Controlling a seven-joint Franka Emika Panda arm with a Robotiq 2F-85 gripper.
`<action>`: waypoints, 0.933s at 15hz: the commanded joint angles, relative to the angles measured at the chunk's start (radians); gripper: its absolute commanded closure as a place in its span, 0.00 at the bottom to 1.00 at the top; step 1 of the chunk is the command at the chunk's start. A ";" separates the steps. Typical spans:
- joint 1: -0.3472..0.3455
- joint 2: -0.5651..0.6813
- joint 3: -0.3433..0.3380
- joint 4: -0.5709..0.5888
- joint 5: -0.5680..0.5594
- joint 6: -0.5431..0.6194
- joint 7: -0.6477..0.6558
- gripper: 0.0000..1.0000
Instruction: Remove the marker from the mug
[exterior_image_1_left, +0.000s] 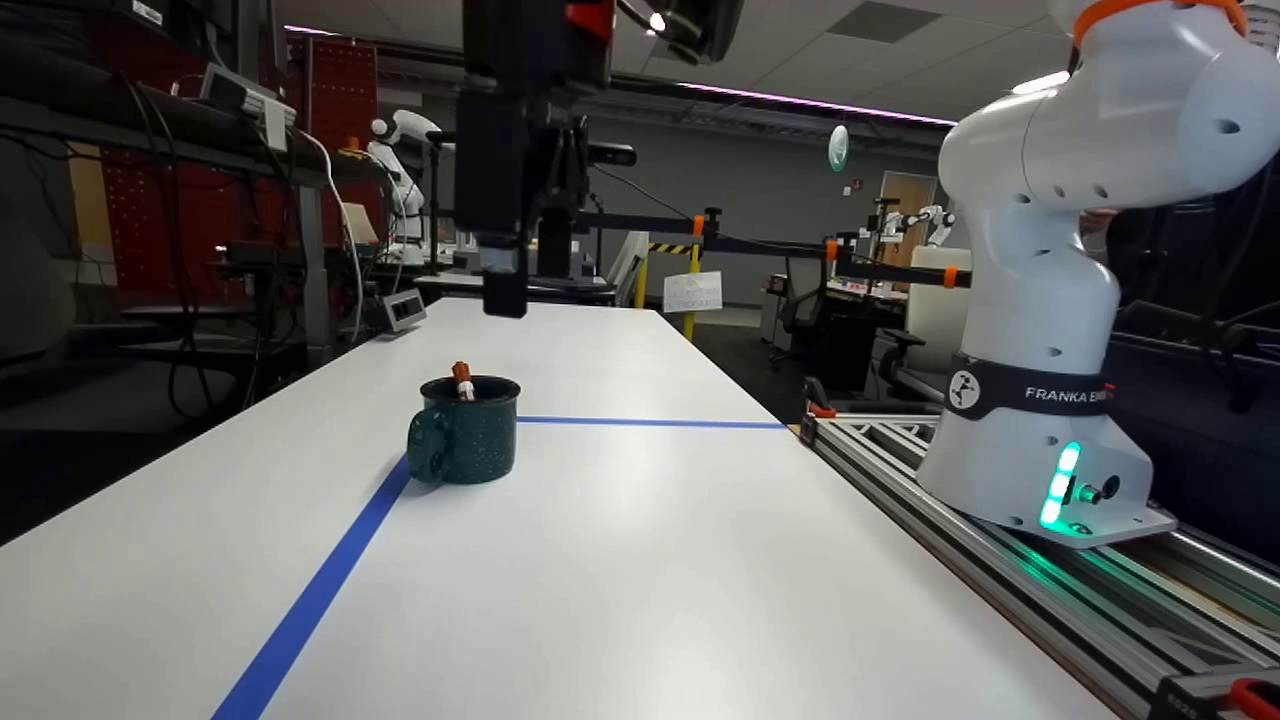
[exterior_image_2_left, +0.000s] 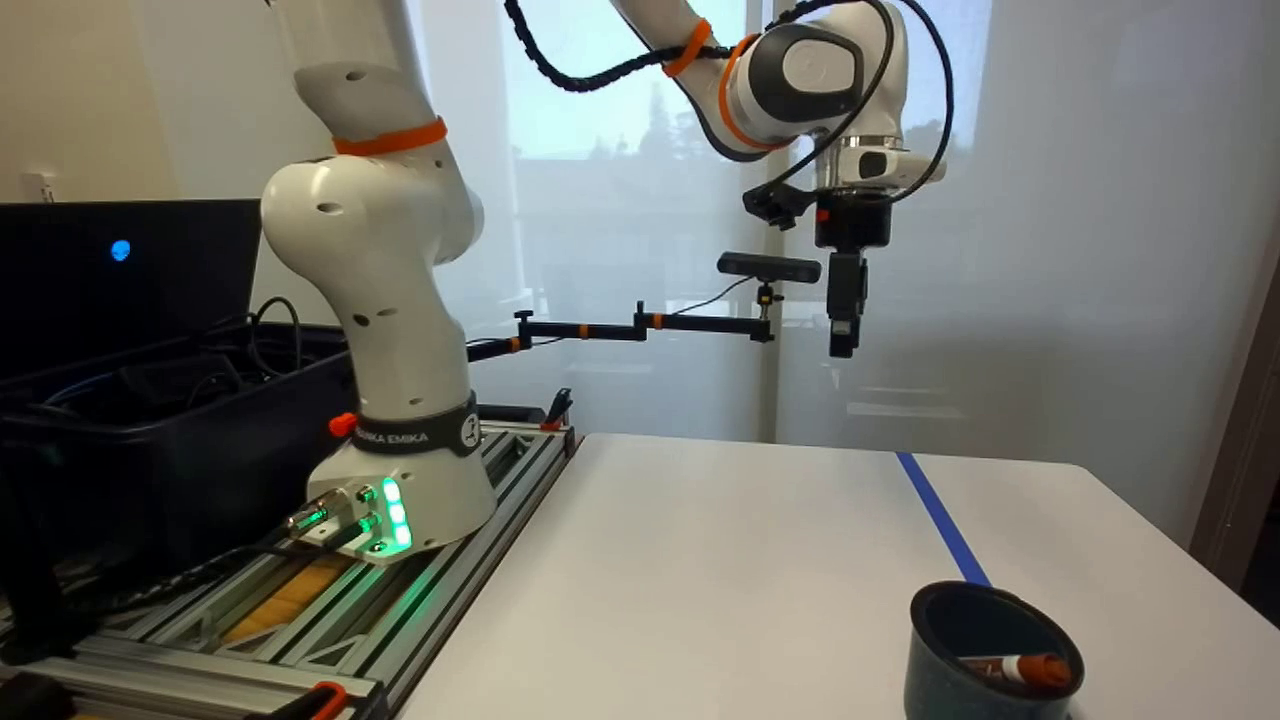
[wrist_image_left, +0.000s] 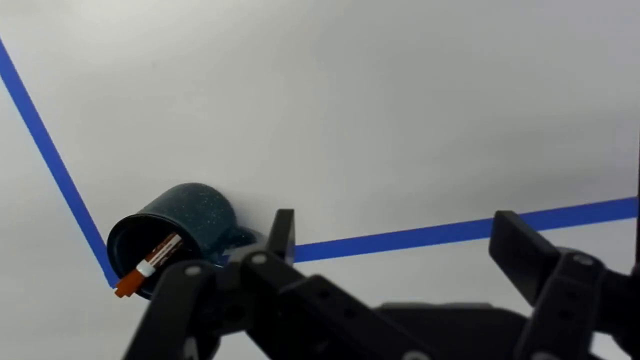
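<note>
Wrist view: your gripper is spread wide, holding nothing. Marker leans in the mug at your 9 o'clock, orange end past the rim at 7–8 o'clock. Beneath: white table, blue tape.

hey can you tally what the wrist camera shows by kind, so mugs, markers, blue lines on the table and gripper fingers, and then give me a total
Mug: 1
Marker: 1
Blue lines: 2
Fingers: 2
Total: 6
</note>
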 joint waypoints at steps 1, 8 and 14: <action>-0.027 -0.011 -0.030 -0.090 -0.123 0.187 0.190 0.00; -0.136 -0.041 -0.079 -0.181 -0.555 0.353 0.676 0.00; -0.251 -0.060 -0.077 -0.193 -0.889 0.330 1.124 0.00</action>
